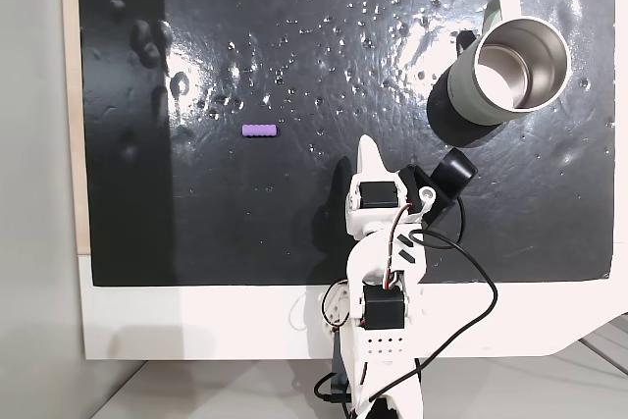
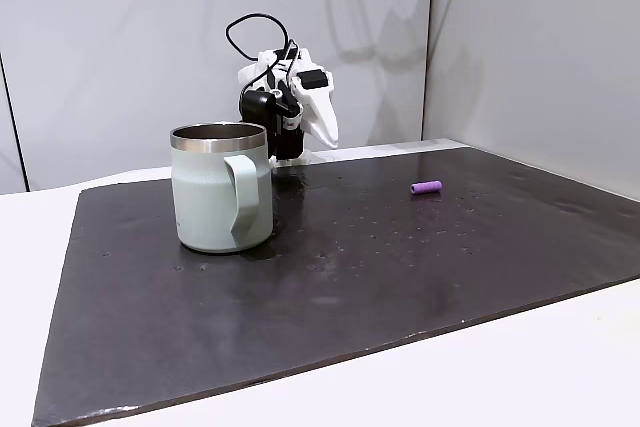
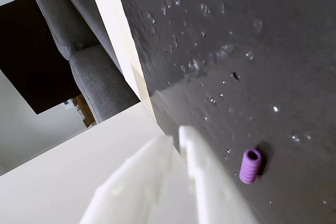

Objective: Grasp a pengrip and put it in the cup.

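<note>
The pengrip [image 1: 259,130] is a small light-purple ribbed cylinder lying on the black mat [image 1: 245,233], alone, left of centre in a fixed view. It also appears at the lower right of the wrist view. The cup [image 1: 457,88] stands upright at the mat's far right corner, a pale grey-green steel mug [image 2: 210,202] with a loop handle and nothing visible inside. My gripper [image 1: 369,150] hovers over the mat's near edge, between the two. Its white fingers [image 3: 202,169] are together, holding nothing.
The black mat [image 2: 400,257] is glossy and dotted with bumps and droplets, and lies on a white table [image 1: 196,326]. A grey sofa [image 3: 84,51] stands beyond the table edge. The arm's base and black cables [image 1: 461,262] sit at the mat's near side.
</note>
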Controlling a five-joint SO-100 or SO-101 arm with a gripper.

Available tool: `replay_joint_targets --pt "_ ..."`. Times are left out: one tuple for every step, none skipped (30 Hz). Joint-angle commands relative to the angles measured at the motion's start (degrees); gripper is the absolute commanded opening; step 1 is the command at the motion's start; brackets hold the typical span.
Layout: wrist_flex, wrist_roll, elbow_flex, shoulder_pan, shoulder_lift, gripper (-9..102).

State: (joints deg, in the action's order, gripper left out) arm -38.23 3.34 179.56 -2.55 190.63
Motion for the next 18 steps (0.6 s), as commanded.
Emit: replay_joint_targets --pt "2.02 -3.43 3.16 -2.46 0.62 0" --pt "2.02 -3.43 3.16 -2.46 0.62 0" --pt "2.02 -3.43 3.16 -2.46 0.62 0" --pt "2.02 -3.43 3.16 -2.46 0.62 0" --pt "2.02 -3.43 3.16 -2.46 0.62 0" --pt "2.02 -3.60 3.16 -2.64 0.62 0" --pt "2.02 -3.78 3.16 -2.72 0.62 0" --pt "2.02 -3.96 3.16 -2.81 0.62 0" --pt "2.02 -4.04 3.16 -2.90 0.62 0" --pt "2.02 -4.04 3.16 -2.99 0.62 0" --pt "2.02 -4.13 3.16 -2.99 0.62 0" --pt "2.02 -4.22 3.16 -3.08 0.62 0" --pt "2.02 -4.22 3.16 -3.25 0.62 0" --pt "2.02 -4.22 3.16 -3.34 0.62 0" --pt "1.93 -4.22 2.90 -3.34 0.62 0" --pt "1.76 -4.22 2.37 -3.34 0.62 0" --pt "1.14 -4.13 1.49 -3.52 0.62 0" --pt "0.26 -4.04 0.09 -3.78 0.62 0"
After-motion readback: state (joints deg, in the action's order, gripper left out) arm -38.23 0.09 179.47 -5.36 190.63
